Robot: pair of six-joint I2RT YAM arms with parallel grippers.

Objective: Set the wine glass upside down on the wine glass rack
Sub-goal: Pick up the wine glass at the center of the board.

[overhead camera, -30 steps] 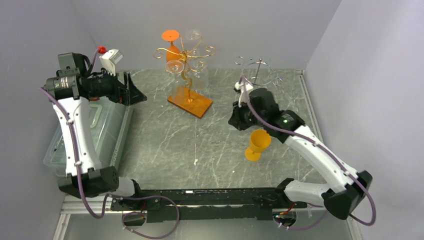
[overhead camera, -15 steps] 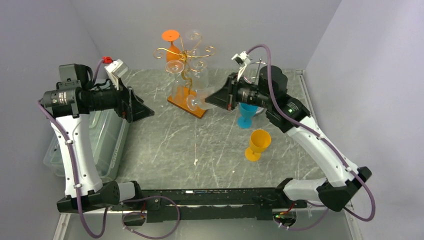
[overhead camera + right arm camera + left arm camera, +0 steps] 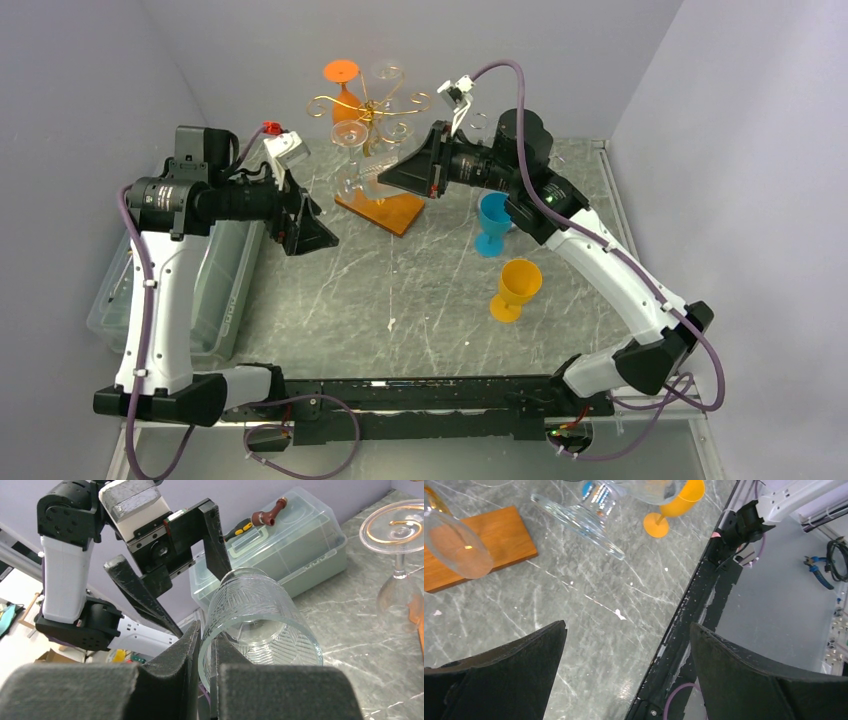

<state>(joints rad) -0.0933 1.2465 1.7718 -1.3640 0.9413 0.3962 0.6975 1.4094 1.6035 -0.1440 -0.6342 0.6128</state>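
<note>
My right gripper (image 3: 206, 632) is clamped on the rim of the clear cut-pattern wine glass (image 3: 260, 625), one finger inside the bowl and one outside. I hold the glass in the air, lying roughly on its side. Its foot points left toward my left gripper. The glass hangs just beside the gold-wire wine glass rack's stem, above the near part of the rack's orange wooden base (image 3: 385, 210), and is not hooked on any arm.

An orange glass (image 3: 342, 90) and several clear ones already hang upside down on the rack.

My left gripper (image 3: 626, 627) is spread wide with nothing between the fingers. It hovers above the grey marble table (image 3: 589, 610) in front of the rack and points toward the held glass.

A blue goblet (image 3: 491, 222) and a yellow goblet (image 3: 517, 287) stand upright on the table under my right arm. A clear plastic box (image 3: 280, 550) sits at the left edge.
</note>
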